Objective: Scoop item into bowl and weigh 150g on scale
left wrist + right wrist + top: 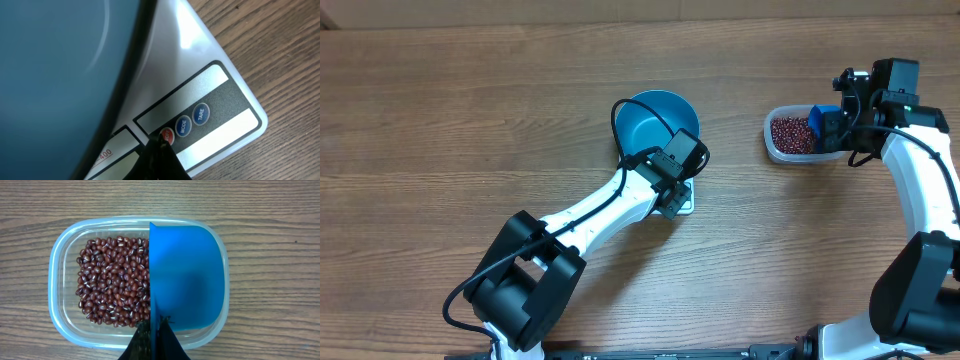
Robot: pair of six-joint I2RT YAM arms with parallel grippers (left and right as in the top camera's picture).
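Jaws closed and empty, the left gripper [159, 152] touches the red button [167, 135] of the scale [220, 100] at its tip. The right gripper [155, 337] clamps the blue scoop [187, 275], with the beans [112, 280] just ahead-left.

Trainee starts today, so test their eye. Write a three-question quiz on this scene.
1. Which scale button does the left pincer tip meet?
2. True or false: the bowl holds beans.
3. The scoop is gripped by: A) left pincer B) right pincer C) neither.
Key: 1 the red button; 2 false; 3 B.
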